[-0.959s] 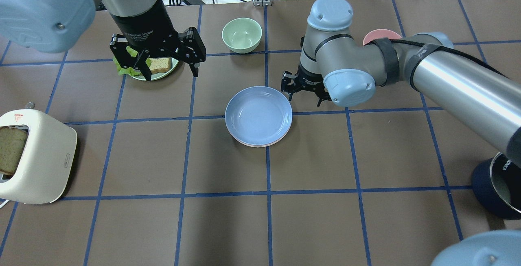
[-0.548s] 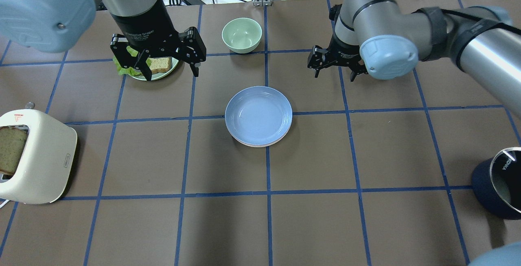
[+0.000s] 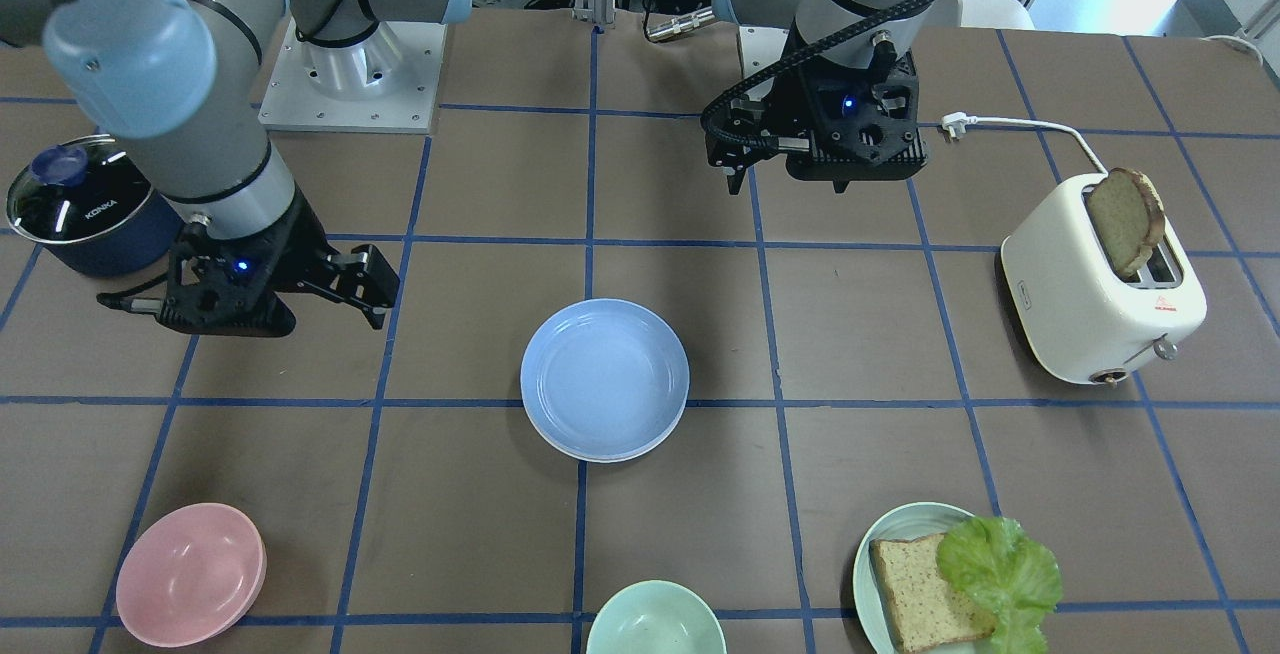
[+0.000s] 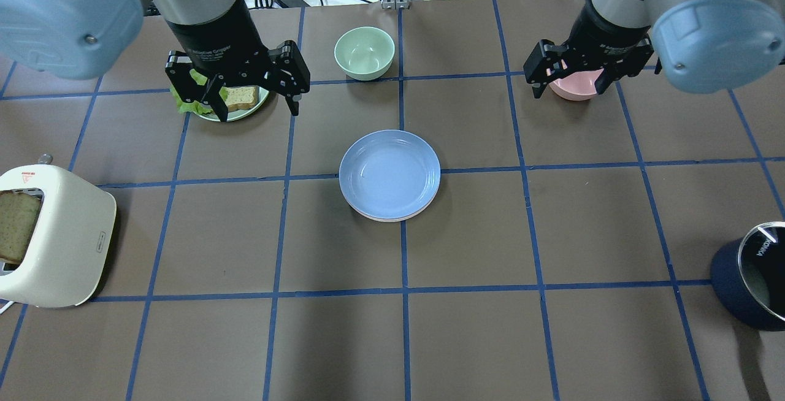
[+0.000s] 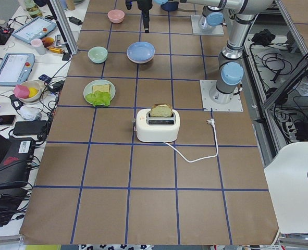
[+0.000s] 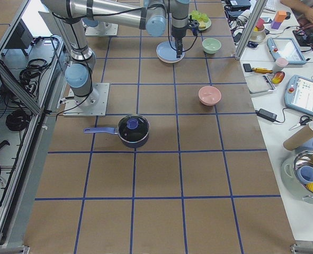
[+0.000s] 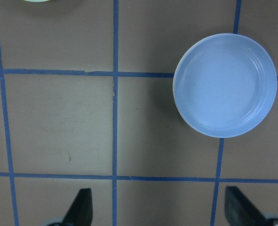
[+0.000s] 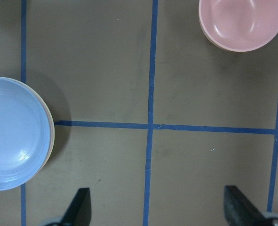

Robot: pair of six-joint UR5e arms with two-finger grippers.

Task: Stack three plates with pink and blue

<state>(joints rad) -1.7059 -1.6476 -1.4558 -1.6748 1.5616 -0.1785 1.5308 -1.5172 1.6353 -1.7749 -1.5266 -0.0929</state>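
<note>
A light blue plate (image 4: 389, 174) lies on top of a stack at the table's middle. It also shows in the front view (image 3: 604, 377) and in both wrist views (image 7: 225, 84) (image 8: 16, 134). A pale pinkish rim (image 4: 385, 219) shows under its near edge; the plates beneath are otherwise hidden. My left gripper (image 4: 256, 106) is open and empty, high over the left, away from the stack. My right gripper (image 4: 568, 89) is open and empty at the right, high between the blue plate and the pot.
A green plate with bread and lettuce (image 3: 950, 574) sits beyond my left gripper. A green bowl (image 4: 364, 51) stands at the far middle. A toaster (image 4: 52, 235) with bread stands at the left, a dark pot (image 4: 751, 281) at the near right.
My right arm has pulled away from beside the blue plate, up and to the right, and now hangs between the blue plate and the pot. The left arm and the stack have not moved.
</note>
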